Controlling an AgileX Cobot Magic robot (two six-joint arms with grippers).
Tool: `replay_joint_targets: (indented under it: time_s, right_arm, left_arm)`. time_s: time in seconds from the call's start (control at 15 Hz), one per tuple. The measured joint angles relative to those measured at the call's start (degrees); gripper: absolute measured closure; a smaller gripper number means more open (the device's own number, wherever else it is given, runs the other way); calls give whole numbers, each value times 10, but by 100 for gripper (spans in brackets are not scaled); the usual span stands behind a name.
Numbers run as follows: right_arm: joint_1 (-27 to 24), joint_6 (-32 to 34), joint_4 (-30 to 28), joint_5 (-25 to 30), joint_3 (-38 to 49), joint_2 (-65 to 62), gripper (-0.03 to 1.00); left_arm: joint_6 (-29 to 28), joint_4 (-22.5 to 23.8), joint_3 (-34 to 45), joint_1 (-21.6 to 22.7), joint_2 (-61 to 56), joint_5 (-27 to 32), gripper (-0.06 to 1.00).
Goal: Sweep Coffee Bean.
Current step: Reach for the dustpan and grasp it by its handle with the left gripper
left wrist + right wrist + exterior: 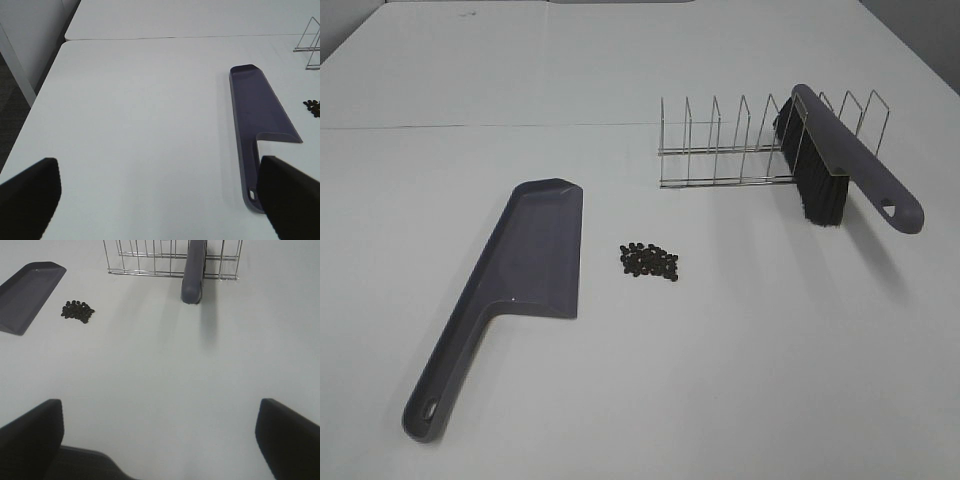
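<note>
The coffee beans [648,261] are piled in a small heap on the white worktop [740,380], just beside the grey dustpan [535,255]. The brush [817,185] is propped in the wire rack [715,152]. The left hand [160,200] and the right hand [160,437] are held wide open, and nothing is gripped.

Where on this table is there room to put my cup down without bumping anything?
Bare table lies in front of the coffee beans, right of the dustpan handle, and far left behind the dustpan. It is tight between dustpan and beans, and around the wire rack where the brush leans.
</note>
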Motion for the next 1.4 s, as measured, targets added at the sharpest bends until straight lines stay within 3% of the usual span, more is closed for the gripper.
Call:
replay_joint_targets:
  time_s: [1.4]
  right_arm:
    - [0, 1, 0, 0, 0, 0, 3]
  left_arm:
    - [0, 0, 0, 0, 0, -1, -5]
